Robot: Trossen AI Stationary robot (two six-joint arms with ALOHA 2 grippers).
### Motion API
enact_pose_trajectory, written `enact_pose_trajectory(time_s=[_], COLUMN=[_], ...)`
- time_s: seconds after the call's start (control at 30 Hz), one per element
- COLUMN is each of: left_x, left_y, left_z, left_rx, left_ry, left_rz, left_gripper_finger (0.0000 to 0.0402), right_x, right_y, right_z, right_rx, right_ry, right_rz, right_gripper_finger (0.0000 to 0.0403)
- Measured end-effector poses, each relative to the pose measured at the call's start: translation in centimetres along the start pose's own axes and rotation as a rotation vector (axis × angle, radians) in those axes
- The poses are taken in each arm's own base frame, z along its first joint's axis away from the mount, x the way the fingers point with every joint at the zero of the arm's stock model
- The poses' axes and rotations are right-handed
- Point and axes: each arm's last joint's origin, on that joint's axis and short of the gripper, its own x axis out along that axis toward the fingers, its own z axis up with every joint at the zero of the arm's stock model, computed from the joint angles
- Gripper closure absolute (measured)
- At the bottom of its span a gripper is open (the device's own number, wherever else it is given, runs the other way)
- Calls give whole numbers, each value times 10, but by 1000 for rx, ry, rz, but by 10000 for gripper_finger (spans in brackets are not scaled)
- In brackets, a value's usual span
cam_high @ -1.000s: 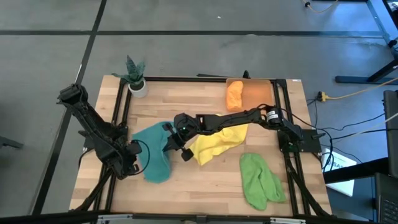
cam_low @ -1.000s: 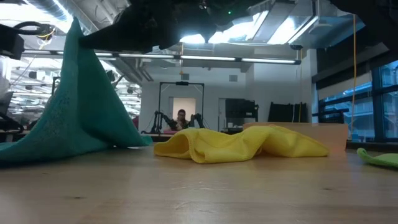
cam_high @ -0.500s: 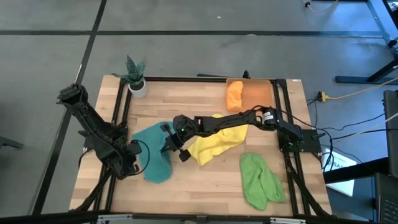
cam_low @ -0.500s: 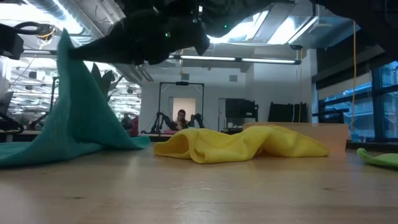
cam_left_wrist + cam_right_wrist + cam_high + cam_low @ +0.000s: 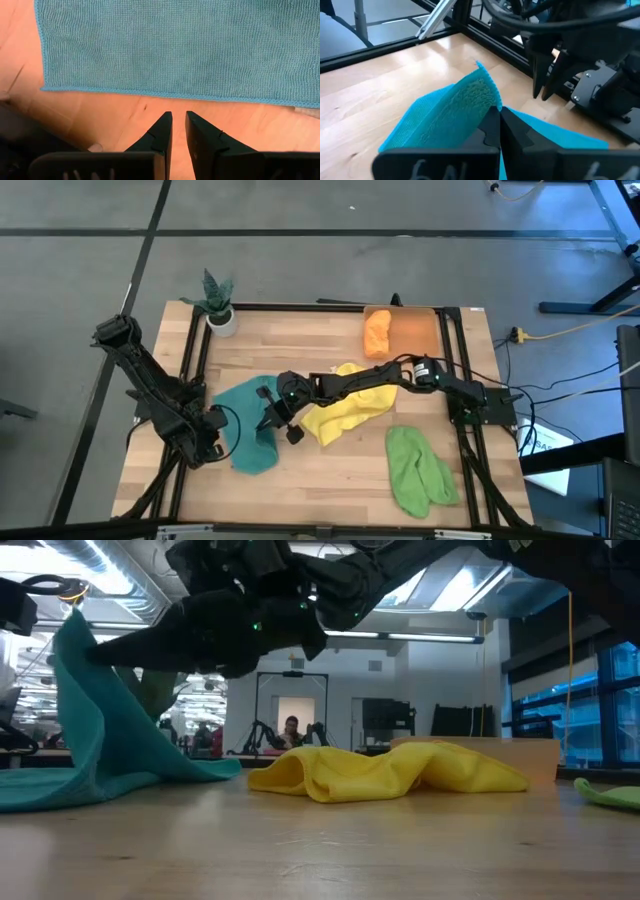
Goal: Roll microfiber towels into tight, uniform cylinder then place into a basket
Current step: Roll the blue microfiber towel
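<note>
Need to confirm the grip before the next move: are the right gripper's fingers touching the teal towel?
Touching. The right wrist view shows the right gripper shut on a raised fold of the teal towel, cloth pinched between its fingers.

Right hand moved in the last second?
Yes. In the low view the right hand, shut on the teal towel, has carried its corner lower, toward the table.

you get even, soft light on the pale wooden table (image 5: 330, 370) from above. in the low view, bright ceiling light strips (image 5: 400, 637) glare, the arm is silhouetted, and the table's near edge blurs.
</note>
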Motion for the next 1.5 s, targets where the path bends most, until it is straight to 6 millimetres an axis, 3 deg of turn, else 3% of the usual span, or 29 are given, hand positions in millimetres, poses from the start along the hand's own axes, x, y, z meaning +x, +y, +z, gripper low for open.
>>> enact_pose_trajectory(time_s=[0.57,1.17,1.37,1.5], left_x=[0,0,0,2], left_y=[0,0,-1,0], left_z=[0,0,3,5], left_rx=[-1,-2,-5,-2], left_ry=[0,-1,-109,-209], left_rz=[-1,-4,-2,7], left_gripper_finger=[355,355,355,355], right_x=[20,22,9,-6], right_y=[18,21,12,10], right_z=[-13,-8,11,24], right_rx=[-52,-68,-57,-26], right_ry=[-20,-29,101,219], right_rz=[19,-15,-215,-257], right_gripper_finger=[401,298,276,278])
